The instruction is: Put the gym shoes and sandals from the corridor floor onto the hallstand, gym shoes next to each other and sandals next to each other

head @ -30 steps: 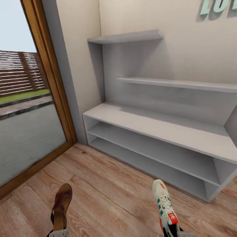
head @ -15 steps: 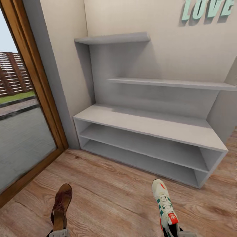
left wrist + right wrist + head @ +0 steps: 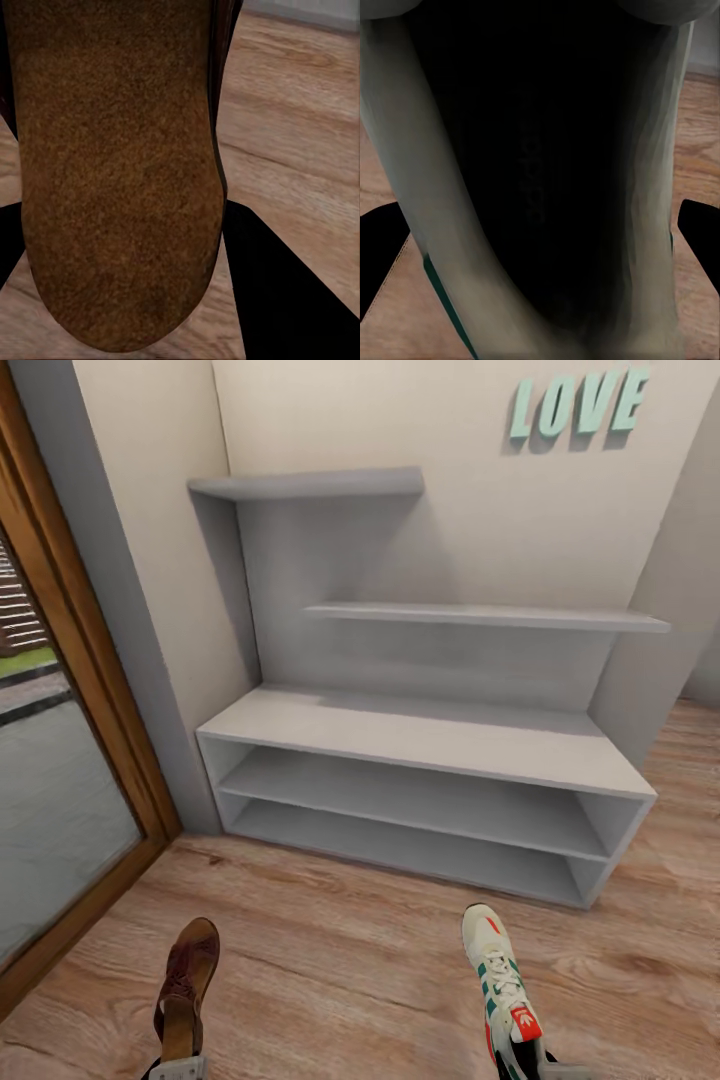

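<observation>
Swung rightward since the earlier frames: camera view, not the furniture; hallstand [image 3: 420,740] now centred, "LOVE" lettering [image 3: 578,405] fully in view, glazed door [image 3: 60,760] pushed toward the left edge. Sandal [image 3: 185,985] and gym shoe [image 3: 503,985] unchanged in position relative to the camera, consistent with being carried.

Left hand [image 3: 178,1068]: closed on the sandal at its heel end, toe pointing forward toward the rack; tan sole surface close up in the left wrist view [image 3: 112,165]. Right hand [image 3: 545,1072]: closed on the gym shoe at its heel end, toe forward; dark shoe opening and pale lining in the right wrist view [image 3: 540,165]. Probable reason for the toe-forward hold: direct sliding onto the top surface or a shelf level once within reach.

Hands cut off at the lower frame edge; finger contact not clearly resolvable. Corridor floor [image 3: 350,950] between robot and rack; all rack levels bare.
</observation>
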You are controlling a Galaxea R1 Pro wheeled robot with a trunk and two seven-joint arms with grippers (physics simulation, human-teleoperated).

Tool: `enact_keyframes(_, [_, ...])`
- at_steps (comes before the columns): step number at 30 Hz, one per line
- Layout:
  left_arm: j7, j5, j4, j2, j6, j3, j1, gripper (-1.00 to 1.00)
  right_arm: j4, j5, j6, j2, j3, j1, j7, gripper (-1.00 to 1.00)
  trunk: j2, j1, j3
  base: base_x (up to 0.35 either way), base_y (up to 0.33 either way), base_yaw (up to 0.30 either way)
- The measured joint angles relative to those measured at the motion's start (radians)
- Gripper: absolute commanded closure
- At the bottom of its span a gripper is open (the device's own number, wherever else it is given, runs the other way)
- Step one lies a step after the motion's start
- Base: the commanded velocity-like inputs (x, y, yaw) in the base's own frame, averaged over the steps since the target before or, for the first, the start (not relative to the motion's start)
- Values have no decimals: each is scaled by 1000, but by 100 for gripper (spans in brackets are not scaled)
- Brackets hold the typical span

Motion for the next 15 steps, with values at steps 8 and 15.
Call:
enact_keyframes(8, [0, 0, 0, 0, 0, 0, 0, 100, 0, 0, 0, 0, 0, 0, 0, 100, 0, 0, 8, 67, 99, -253])
enact_keyframes(15, [0, 0, 0, 0, 0, 0, 0, 100, 0, 0, 0, 0, 0, 0, 0, 100, 0, 0, 16, 3, 4, -251])
